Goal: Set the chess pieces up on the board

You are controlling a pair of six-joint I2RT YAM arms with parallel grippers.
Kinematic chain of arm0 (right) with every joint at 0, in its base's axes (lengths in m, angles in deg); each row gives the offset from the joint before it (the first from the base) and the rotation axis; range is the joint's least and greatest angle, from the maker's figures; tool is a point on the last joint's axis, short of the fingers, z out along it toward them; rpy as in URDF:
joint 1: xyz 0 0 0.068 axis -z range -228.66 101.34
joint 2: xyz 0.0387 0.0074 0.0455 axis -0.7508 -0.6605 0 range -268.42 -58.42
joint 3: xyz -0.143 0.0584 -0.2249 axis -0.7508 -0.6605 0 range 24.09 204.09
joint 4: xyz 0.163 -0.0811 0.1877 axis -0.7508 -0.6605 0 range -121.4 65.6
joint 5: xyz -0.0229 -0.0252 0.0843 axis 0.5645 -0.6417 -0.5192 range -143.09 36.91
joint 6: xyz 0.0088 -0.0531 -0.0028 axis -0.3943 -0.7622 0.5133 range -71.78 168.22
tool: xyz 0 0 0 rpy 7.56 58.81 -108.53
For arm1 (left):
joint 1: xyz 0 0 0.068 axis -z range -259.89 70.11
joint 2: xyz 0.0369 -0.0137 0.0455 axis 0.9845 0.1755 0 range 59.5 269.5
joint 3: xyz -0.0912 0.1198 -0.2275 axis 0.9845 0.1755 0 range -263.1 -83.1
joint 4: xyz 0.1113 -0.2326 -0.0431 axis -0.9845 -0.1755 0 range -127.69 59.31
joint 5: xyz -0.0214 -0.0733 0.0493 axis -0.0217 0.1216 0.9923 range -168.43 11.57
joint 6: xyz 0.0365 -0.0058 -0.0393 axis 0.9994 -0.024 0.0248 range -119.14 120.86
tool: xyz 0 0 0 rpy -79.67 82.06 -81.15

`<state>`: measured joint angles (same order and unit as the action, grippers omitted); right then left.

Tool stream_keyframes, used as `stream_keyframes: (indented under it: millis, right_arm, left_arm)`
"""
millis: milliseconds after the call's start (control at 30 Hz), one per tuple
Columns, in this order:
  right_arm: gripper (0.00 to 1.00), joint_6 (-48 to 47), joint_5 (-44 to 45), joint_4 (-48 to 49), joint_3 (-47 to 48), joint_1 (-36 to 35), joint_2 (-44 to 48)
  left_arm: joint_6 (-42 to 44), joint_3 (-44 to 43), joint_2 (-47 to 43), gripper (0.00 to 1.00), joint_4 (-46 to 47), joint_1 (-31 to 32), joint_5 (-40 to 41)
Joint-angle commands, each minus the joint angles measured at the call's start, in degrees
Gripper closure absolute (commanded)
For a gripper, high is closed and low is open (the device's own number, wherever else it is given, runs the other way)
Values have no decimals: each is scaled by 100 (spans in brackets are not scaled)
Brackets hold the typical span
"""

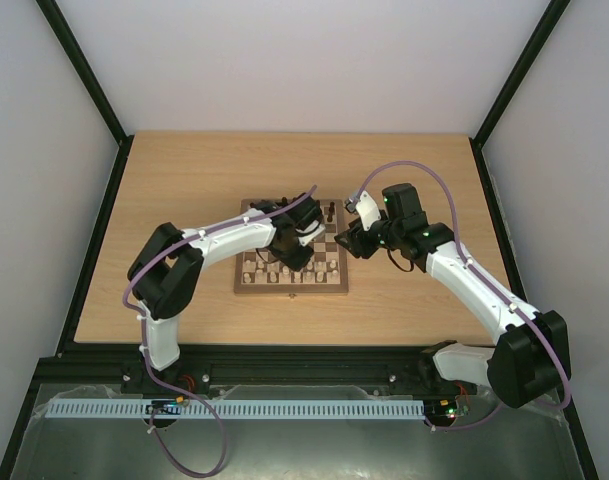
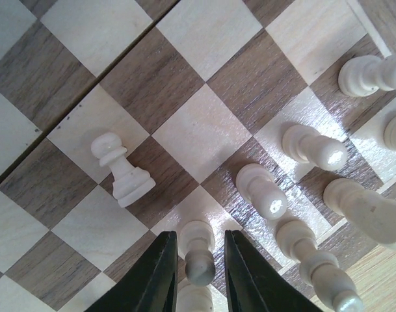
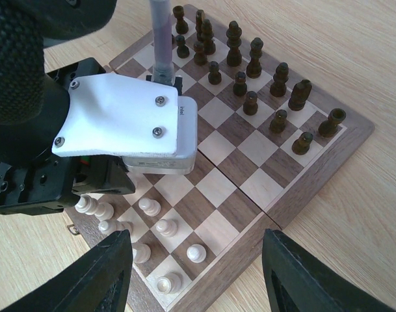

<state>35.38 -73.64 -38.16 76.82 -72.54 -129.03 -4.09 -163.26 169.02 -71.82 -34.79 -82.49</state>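
The board (image 1: 329, 283) lies mid-table. Dark pieces (image 3: 250, 65) stand in two rows along its far side, cream pieces (image 3: 152, 208) along its near side. My left gripper (image 1: 289, 250) is low over the cream side. In the left wrist view its fingers (image 2: 160, 273) straddle a standing cream pawn (image 2: 199, 260) with thin gaps on both sides. Another cream pawn (image 2: 119, 170) lies alone on its side one row further out. My right gripper (image 3: 196, 244) is wide open and empty, hovering above the board's right edge (image 3: 295, 195).
The left arm's white wrist housing (image 3: 126, 123) and purple cable (image 3: 160, 32) hang over the middle of the board. Light wood tabletop (image 1: 414, 170) surrounds the board. Black frame rails (image 1: 99, 230) border the table.
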Motion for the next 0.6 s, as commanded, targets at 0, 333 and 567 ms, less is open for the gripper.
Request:
stream_keyframes:
  millis: [0,333,567]
  right_arm:
    - [44,-58,-80,34,-80,32,74]
    - [44,-78,-50,54,-96,32,82]
    - [44,-87,-43,53,-109,32,91]
  left_arm:
    - [-18,-230,-85,78,-167,40,-32]
    - [-877,-553,-238,64,-295,-178,290]
    - [-1293,-619,-52,61,-436,-188,457]
